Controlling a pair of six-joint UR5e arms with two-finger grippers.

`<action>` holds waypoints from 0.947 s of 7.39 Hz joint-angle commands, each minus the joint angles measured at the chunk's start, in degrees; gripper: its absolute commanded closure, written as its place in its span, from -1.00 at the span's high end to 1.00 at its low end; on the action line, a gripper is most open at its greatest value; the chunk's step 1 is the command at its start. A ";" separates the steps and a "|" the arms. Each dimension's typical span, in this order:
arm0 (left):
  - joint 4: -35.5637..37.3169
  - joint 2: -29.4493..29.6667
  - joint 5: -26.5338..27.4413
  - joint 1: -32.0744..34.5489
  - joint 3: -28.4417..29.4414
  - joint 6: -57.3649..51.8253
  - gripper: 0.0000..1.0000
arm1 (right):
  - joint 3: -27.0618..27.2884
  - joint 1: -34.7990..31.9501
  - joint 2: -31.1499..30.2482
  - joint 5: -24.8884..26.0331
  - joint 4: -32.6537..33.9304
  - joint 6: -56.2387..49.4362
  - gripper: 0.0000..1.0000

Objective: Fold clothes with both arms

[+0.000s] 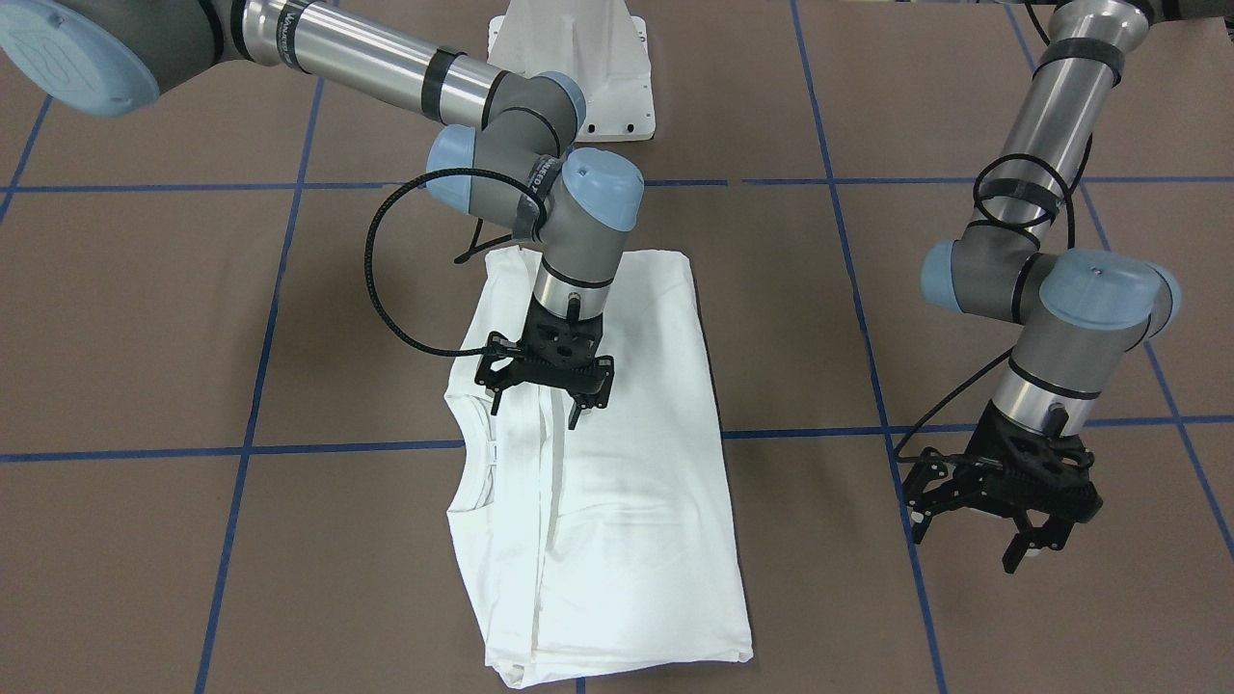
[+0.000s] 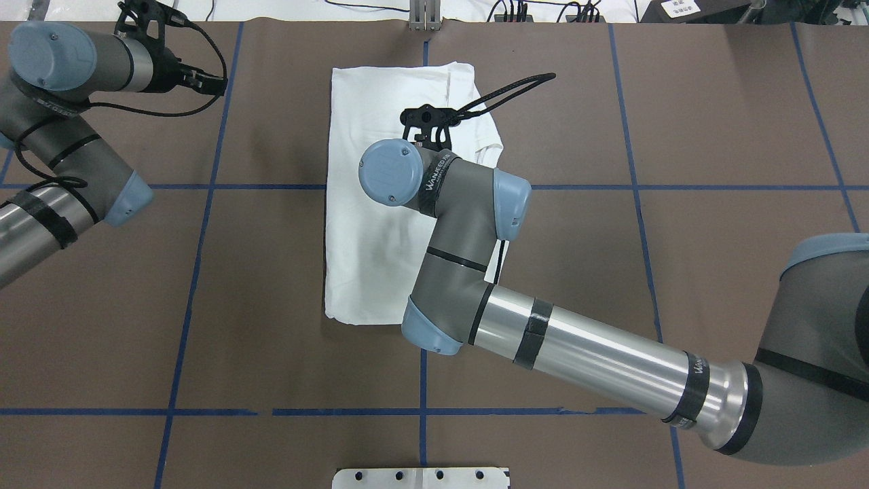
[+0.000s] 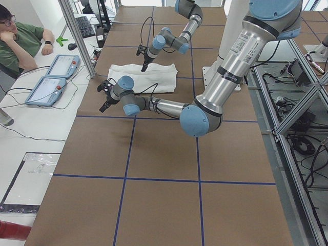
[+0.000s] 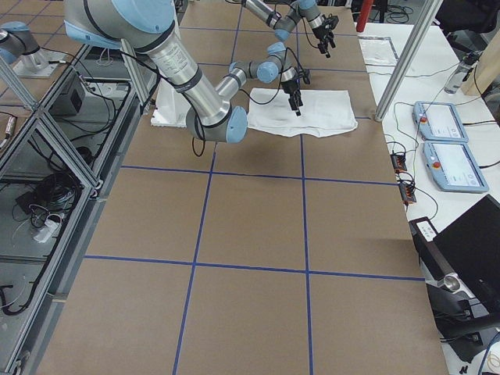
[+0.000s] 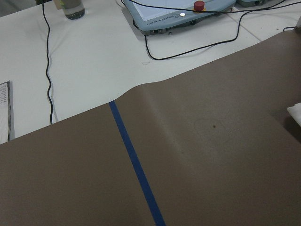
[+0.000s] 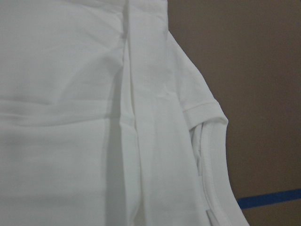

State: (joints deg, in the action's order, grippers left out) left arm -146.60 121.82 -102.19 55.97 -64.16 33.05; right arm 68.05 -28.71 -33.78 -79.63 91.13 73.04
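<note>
Two hands serve this fold, and only one is over the garment. The left hand point(image 1: 974, 535) hangs above the bare brown paper-covered tabletop point(image 1: 145, 318), well apart from the cloth, with its fingers spread and empty. The white long-sleeved cotton shirt point(image 1: 627, 501) lies flat near the middle of the tabletop. It is doubled lengthwise into a long panel, with the ribbed round collar point(image 1: 472, 453) at one long edge. The right hand point(image 1: 535, 410) is poised over the panel beside the collar, fingers parted with nothing between them. We cannot tell whether its tips touch the cloth.

We judge these hazards likely:

1. With the left hand so far off, a lift by the right hand alone would drag the panel and skew it.
2. Several layers are stacked at the collar. A shallow pinch there could take only the top layer and open the lengthwise fold.
3. The end of the collar band projects at the edge and could slip out when the cloth moves.
4. The black cable loop point(image 1: 381, 289) hangs beside the right wrist, close to the shirt's edge, and could catch the cloth if the wrist descends or turns.
</note>
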 commanded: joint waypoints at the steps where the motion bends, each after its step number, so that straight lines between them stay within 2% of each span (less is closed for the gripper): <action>1: 0.00 0.00 -0.55 -0.16 -0.09 0.08 1.00 | -1.07 0.41 0.38 -0.70 3.00 -2.72 1.00; 2: 0.00 0.00 -0.73 -0.07 -0.18 0.08 1.00 | -1.16 0.76 0.20 -0.70 3.87 -3.42 1.00; 4: 0.00 0.00 -0.82 -0.16 -0.27 0.00 1.00 | -0.46 0.50 0.20 -0.62 12.11 -9.46 1.00; 6: 0.00 0.00 -0.82 -0.25 -0.27 0.00 1.00 | 5.04 -1.51 -2.68 -0.70 18.53 -15.69 1.00; 7: 0.00 0.00 -0.82 -0.33 -0.35 0.08 1.00 | 9.86 -2.66 -7.74 -0.62 18.99 -17.91 1.00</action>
State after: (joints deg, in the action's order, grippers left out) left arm -146.60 121.82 -103.00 55.71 -64.44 33.07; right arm 72.71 -29.94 -36.81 -80.28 108.09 58.60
